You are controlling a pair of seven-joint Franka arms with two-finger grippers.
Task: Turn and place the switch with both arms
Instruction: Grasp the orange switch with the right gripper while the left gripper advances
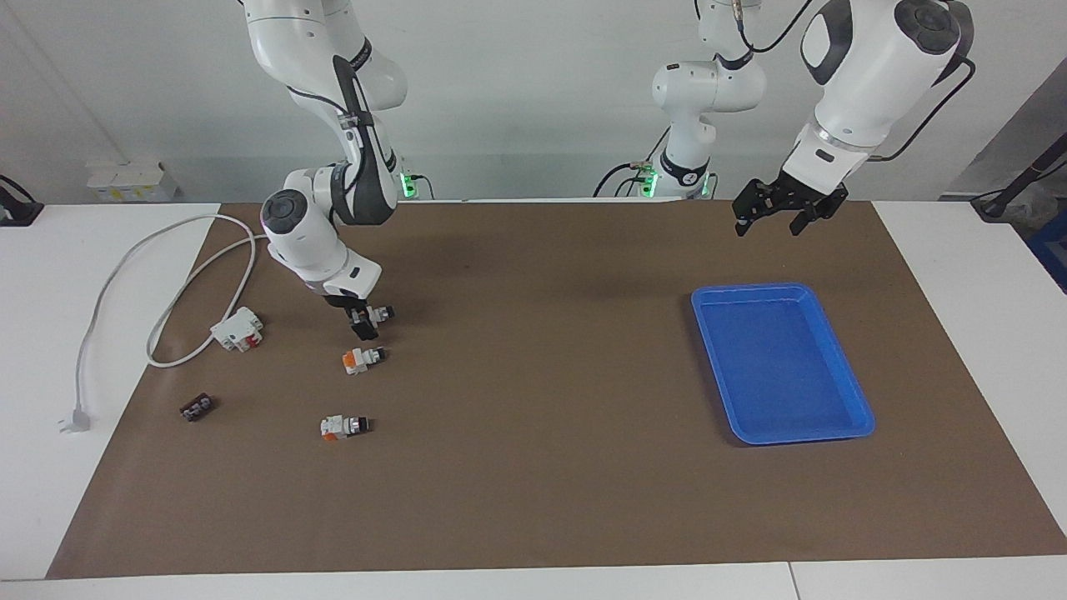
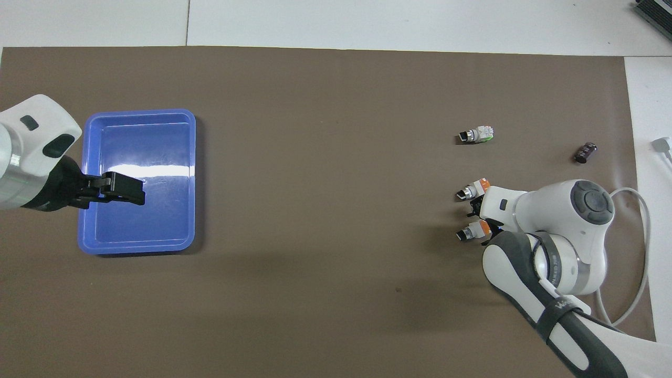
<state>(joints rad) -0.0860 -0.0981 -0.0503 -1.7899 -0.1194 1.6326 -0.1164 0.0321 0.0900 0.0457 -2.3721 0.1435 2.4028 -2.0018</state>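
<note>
Three small switches lie in a row on the brown mat at the right arm's end. My right gripper point(image 1: 364, 321) is down at mat level on the switch point(image 1: 382, 314) nearest the robots, which shows in the overhead view as a white and orange piece with a black tip point(image 2: 471, 231) poking out from under the hand. The second switch point(image 1: 363, 358) point(image 2: 472, 189) lies just beside it, and the third point(image 1: 343, 426) point(image 2: 475, 135) lies farthest from the robots. My left gripper point(image 1: 771, 223) point(image 2: 131, 190) hangs open and raised by the blue tray, holding nothing.
The blue tray point(image 1: 859, 417) point(image 2: 137, 247) lies on the mat at the left arm's end with nothing in it. A white-and-red block point(image 1: 238, 327) on a white cable and a small dark brown block point(image 1: 197, 407) point(image 2: 586, 152) lie toward the right arm's end.
</note>
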